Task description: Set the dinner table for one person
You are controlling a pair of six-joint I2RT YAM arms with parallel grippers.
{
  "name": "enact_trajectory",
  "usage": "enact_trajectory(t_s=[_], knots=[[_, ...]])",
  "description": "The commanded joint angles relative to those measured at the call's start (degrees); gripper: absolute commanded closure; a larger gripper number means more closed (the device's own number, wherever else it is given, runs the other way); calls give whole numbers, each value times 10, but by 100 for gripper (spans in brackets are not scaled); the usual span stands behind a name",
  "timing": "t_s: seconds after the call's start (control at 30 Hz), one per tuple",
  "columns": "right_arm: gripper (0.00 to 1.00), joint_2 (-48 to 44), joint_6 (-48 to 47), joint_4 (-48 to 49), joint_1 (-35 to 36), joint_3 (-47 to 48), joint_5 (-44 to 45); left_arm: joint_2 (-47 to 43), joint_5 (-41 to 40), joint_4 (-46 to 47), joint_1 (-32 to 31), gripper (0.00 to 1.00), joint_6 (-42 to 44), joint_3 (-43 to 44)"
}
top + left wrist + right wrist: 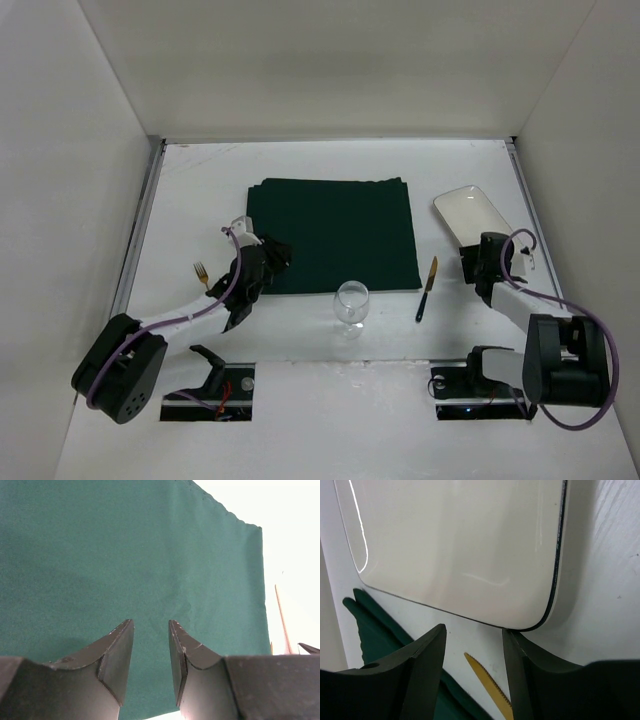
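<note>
The dinner table is a white top with silver side rails. A dark green placemat lies at its middle. A white rectangular plate lies right of the mat. My left gripper is open and empty over the mat's near left corner; in the left wrist view its tips hover above the green cloth. My right gripper is open and empty at the plate's near edge; in the right wrist view its right finger sits just under the plate's corner.
A gold knife with a black handle lies between mat and right arm; its serrated blade shows between my right fingers. A wine glass stands upright near the mat's front edge. A gold fork lies left of my left arm.
</note>
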Motion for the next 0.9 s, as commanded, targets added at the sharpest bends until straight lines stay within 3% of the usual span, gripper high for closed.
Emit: enact_trajectory(t_s=[0.0, 0.23, 0.53, 0.63, 0.77, 0.87], knots=[[47, 20, 22, 67, -26, 25, 3, 0, 1, 33, 2, 68, -7, -7], [47, 64, -12, 108, -87, 41, -3, 17, 1, 42, -1, 68, -7, -7], [43, 163, -5, 150, -115, 79, -23, 40, 3, 53, 2, 68, -10, -5], [52, 193, 12, 154, -128, 92, -35, 46, 3, 56, 1, 68, -10, -5], [79, 210, 18, 141, -138, 115, -49, 49, 3, 58, 4, 68, -12, -6], [83, 207, 11, 133, -142, 118, -50, 51, 3, 60, 7, 68, -12, -7]])
